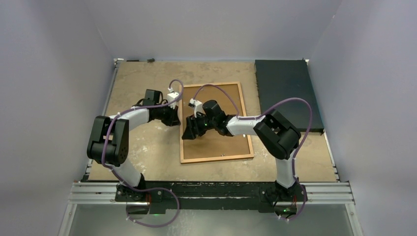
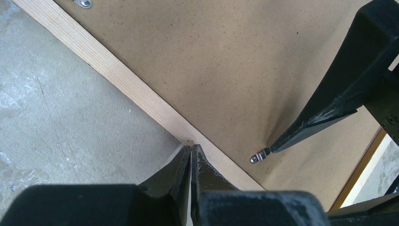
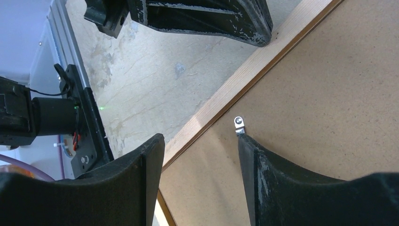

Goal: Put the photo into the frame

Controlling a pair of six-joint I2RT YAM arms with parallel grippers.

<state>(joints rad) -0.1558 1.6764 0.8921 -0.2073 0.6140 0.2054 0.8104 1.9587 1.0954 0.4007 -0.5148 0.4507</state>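
Frame [image 1: 217, 159]: lies flat in the middle of the table [image 1: 142, 147], back side up. Its brown back board [image 1: 216, 145] faces my cameras, with thin wooden edges around it.
Left gripper [image 2: 191, 148]: my fingers are pressed together with nothing between them. Their tips point down at the outer side of the frame's left wooden edge [image 2: 117, 80].
Right gripper [image 3: 200, 139]: my fingers are spread and hold nothing. They straddle that same wooden edge, one over its table side and the other over the back board.
Metal tab [image 3: 239, 125]: a small silvery clip on the back board, just inside the left edge. The tip of my right board-side finger [image 3: 263, 165] meets it.
Second tab [image 2: 84, 4]: farther along the same edge, partly cut off in the left wrist view.
Spacing: my two grippers are near each other but apart.
Dark slab [image 1: 287, 93]: lies at the far right of the table, beside the frame.
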